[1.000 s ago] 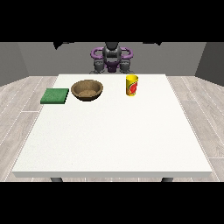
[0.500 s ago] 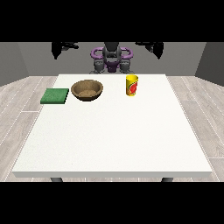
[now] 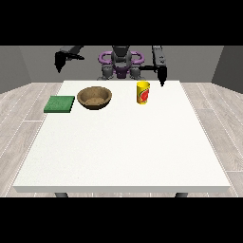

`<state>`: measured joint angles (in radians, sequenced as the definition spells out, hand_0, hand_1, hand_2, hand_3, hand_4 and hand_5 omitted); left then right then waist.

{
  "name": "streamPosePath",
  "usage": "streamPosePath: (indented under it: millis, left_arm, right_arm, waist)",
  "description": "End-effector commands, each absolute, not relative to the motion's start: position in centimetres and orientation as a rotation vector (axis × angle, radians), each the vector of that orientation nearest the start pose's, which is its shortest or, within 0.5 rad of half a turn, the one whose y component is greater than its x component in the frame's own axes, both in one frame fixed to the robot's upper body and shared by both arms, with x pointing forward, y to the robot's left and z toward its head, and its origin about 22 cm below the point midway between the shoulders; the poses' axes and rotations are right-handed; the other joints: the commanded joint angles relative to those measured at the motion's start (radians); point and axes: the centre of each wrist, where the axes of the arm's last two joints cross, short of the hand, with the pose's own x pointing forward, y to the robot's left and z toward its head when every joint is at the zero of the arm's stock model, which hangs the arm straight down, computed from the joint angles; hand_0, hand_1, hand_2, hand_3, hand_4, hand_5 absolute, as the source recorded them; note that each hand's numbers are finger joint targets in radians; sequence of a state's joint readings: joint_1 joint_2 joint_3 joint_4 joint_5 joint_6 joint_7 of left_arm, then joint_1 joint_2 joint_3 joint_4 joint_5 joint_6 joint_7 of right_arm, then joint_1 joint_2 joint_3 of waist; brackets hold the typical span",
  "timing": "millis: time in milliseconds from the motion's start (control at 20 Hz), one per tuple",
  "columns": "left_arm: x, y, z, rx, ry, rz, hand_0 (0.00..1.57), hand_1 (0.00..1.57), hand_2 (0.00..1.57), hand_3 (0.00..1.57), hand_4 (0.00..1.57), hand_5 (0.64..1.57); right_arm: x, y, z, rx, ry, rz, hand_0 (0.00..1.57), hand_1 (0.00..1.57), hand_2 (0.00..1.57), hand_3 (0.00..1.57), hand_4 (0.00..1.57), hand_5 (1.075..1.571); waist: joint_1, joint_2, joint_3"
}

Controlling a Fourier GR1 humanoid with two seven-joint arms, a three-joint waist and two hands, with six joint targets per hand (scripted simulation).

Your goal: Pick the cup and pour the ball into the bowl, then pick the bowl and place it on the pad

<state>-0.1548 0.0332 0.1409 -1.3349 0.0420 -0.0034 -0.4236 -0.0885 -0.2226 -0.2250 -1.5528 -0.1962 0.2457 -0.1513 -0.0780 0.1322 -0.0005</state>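
The cup [image 3: 143, 92] stands upright near the table's [image 3: 123, 152] far edge, right of its middle, and neither hand touches it; the hand at the view's right [image 3: 162, 76] hangs just beyond and beside it, pointing down, and I cannot tell how its fingers lie. The cup is yellow with a red mark. The brown bowl [image 3: 95, 97] sits left of it, then the green pad [image 3: 60, 104] by the table's left edge. The hand at the view's left [image 3: 60, 60] hangs past the far left corner, holding nothing, fingers unclear. Half a second ago both hands were higher and wider apart.
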Motion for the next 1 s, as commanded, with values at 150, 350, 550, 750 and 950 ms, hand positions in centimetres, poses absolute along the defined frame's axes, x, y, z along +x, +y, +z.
streamPosePath:
  millis: [150, 350, 550, 750, 950]
  left_arm:
    - [29.0, 23.4, -6.6, 0.121, -1.942, 0.100, 0.00, 0.00, 0.00, 0.00, 0.00, 1.530]
    - [30.4, 22.3, -7.3, 0.138, -1.947, 0.074, 0.00, 0.00, 0.00, 0.00, 0.00, 1.517]
    - [30.5, 24.0, -8.9, 0.145, -1.945, 0.063, 0.00, 0.00, 0.00, 0.00, 0.00, 1.520]
    - [31.1, 23.6, -9.5, 0.142, -1.958, 0.071, 0.00, 0.00, 0.00, 0.00, 0.00, 1.521]
    - [31.7, 25.0, -9.8, 0.167, -1.925, 0.132, 0.00, 0.00, 0.00, 0.00, 0.00, 1.526]
  right_arm:
    - [27.3, -32.3, 5.7, 0.091, -1.878, 0.077, 0.00, 0.00, 0.00, 0.00, 0.00, 1.570]
    - [26.9, -31.9, 3.1, 0.078, -1.865, 0.086, 0.00, 0.00, 0.00, 0.00, 0.00, 1.570]
    - [27.4, -34.9, 4.5, 0.063, -1.884, 0.104, 0.00, 0.00, 0.00, 0.00, 0.00, 1.571]
    - [28.0, -33.9, 3.3, 0.057, -1.880, 0.077, 0.00, 0.00, 0.00, 0.00, 0.00, 1.571]
    - [26.4, -32.6, 2.8, 0.106, -1.876, 0.132, 0.00, 0.00, 0.00, 0.00, 0.00, 1.571]
  waist:
    - [-0.047, 0.068, -0.0004]
    - [-0.045, 0.082, 0.0001]
    - [-0.041, 0.098, 0.0000]
    - [-0.029, 0.112, 0.0000]
    - [-0.087, 0.099, -0.0003]
